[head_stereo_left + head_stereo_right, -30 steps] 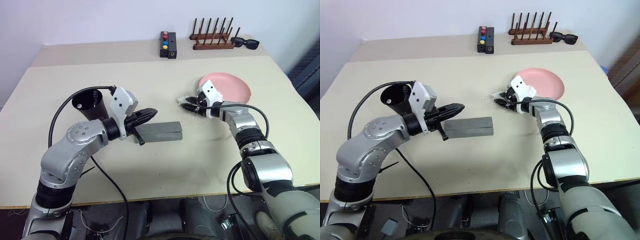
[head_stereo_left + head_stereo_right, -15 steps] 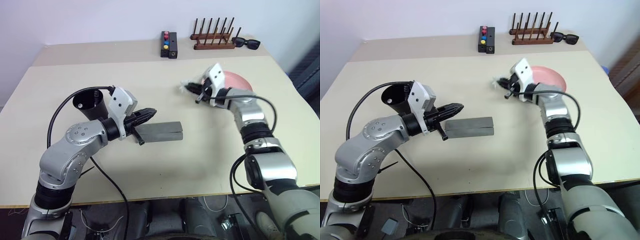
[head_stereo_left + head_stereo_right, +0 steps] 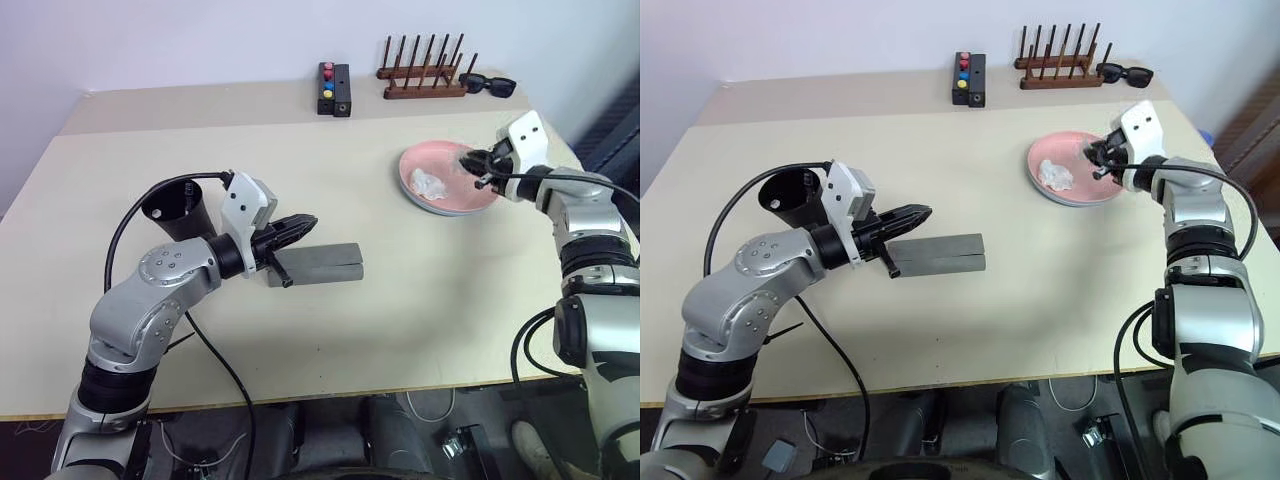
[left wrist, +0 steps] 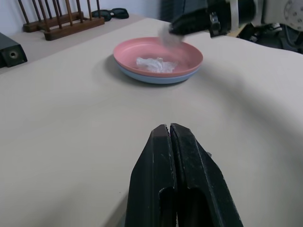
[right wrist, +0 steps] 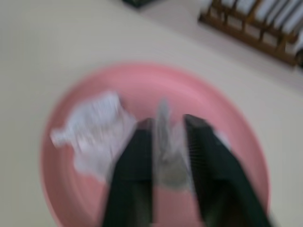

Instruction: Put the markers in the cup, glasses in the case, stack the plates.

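Landmark: the grey rectangular hard-shell case (image 3: 318,263), lying shut near the middle of the beige table (image 3: 400,330).

Left of the case and a bit further back stands the tall black tapered plastic cup (image 3: 180,209), upright, rim open; what is inside it cannot be made out. A black cable loops over it.

The left gripper (image 3: 305,223) hovers just above the case's left end, pointing level toward the right. Its two black fingers (image 4: 163,165) are pressed flat together with nothing between them.

Far behind the case, at the table's back edge, sits a small black box with red, blue and yellow buttons (image 3: 335,88). No lettering can be read on it. Right of that box is a dark wooden peg rack (image 3: 424,72), and just beside the rack's right end lie thick black sunglasses (image 3: 490,86).

Right of the case and further back lies the salmon pink round plastic plate (image 3: 472,195), stacked on the light blue plate (image 4: 156,79), whose rim peeks out underneath. A crumpled white scrap (image 3: 430,183) lies on the pink plate's left half.

The right gripper (image 3: 478,165) hangs over the pink plate's right part. Its fingers (image 5: 132,170) are parted; a pale blurred wisp shows between them, and whether it is pinched cannot be told.

No brand or writing is legible anywhere.
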### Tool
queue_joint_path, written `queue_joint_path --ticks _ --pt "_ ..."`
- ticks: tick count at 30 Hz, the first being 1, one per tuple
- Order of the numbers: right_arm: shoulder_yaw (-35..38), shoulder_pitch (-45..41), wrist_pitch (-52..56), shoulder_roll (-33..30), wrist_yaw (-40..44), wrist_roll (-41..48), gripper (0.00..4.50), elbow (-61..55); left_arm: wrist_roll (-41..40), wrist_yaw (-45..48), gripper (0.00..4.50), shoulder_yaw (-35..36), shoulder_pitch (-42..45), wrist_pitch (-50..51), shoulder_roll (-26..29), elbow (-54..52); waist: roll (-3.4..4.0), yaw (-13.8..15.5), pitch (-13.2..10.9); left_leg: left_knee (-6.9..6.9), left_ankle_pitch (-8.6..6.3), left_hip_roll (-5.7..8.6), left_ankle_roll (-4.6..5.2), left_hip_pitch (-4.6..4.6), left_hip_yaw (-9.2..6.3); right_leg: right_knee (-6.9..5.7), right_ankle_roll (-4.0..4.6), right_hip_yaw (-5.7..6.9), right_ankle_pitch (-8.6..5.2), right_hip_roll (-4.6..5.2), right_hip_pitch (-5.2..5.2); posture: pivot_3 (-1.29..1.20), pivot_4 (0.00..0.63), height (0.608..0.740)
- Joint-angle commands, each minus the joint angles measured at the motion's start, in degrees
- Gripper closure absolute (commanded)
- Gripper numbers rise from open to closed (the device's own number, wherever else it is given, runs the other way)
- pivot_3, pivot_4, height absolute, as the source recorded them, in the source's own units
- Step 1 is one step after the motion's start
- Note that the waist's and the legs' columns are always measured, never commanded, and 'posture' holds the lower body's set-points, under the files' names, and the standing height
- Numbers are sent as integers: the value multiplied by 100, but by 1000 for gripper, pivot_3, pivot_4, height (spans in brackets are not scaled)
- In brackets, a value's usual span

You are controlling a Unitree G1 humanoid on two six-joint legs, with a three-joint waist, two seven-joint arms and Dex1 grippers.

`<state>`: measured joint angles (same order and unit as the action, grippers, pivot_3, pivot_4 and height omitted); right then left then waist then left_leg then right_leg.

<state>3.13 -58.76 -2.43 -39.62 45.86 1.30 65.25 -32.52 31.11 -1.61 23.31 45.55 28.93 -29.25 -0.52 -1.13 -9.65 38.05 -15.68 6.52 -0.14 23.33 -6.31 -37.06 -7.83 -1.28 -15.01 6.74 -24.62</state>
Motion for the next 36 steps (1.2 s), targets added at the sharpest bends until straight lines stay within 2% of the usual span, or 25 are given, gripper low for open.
queue_joint_path --ticks 1,4,5,9,12,14,17,18,22,26,29,36 --pt "80 -223 -214 -113 -7 -29 1592 141 44 54 4500 39 52 -154 36 -65 0 5 0 1 0 0 0 0 0 0 0 0 0 0 0 0 150 740" --pt "109 -239 -270 -124 -43 -44 93 201 69 84 4500 52 21 -167 56 -57 0 5 0 1 0 0 0 0 0 0 0 0 0 0 0 0 150 740" --pt "133 -235 -279 -135 -50 -24 40 183 71 90 4500 65 5 -167 61 -64 0 8 0 1 0 0 0 0 1 0 0 0 0 0 0 0 150 740" --pt "283 -204 -312 -160 153 183 40 -125 346 69 4500 110 -97 -506 102 -37 0 17 0 2 0 1 0 0 0 0 0 0 0 0 1 0 150 740" --pt "694 26 -219 -66 672 810 40 -944 438 109 4500 401 -311 -1406 -194 31 5 20 -3 1 0 1 0 0 0 3 0 0 0 0 1 0 150 740" --pt "805 370 -68 -69 961 1095 40 -1677 514 185 4500 474 -456 -1576 -116 38 4 28 -3 0 0 0 0 0 0 4 0 1 0 0 1 0 150 740" --pt "957 1596 1327 -286 1585 1981 40 -3922 53 775 4500 904 -982 -1278 436 -47 5 48 -1 -3 0 -4 0 0 -5 3 0 4 0 -2 3 0 150 740" --pt "993 1934 1639 -366 1619 2131 40 -4435 -32 911 4500 1069 -1175 -1466 484 -99 6 62 -1 -4 -1 -4 0 0 -10 2 0 4 0 -2 2 0 150 740" --pt "1348 3335 2507 -700 1607 2632 40 -5955 -27 1265 4500 1454 -1943 -1774 824 -194 9 93 -3 9 -4 4 6 3 -8 4 1 1 -1 6 7 0 150 740" --pt "1859 4462 3050 -836 1400 2980 40 -7000 -352 1334 4500 1816 -2349 -1706 919 -380 11 178 -1 8 -18 1 29 -5 -8 3 1 1 0 5 14 0 150 740" --pt "2178 4996 3296 -865 1211 3137 40 -7496 -551 1342 4500 1995 -2499 -1638 984 -530 11 194 -1 6 -19 -3 30 -5 -9 4 2 0 -1 4 14 0 150 740" --pt "2403 5667 3176 -853 1058 3068 40 -7737 -774 1351 4500 2295 -2705 -1597 1140 -684 11 189 -1 5 -20 -2 31 -9 -6 5 2 1 0 4 18 0 150 740"
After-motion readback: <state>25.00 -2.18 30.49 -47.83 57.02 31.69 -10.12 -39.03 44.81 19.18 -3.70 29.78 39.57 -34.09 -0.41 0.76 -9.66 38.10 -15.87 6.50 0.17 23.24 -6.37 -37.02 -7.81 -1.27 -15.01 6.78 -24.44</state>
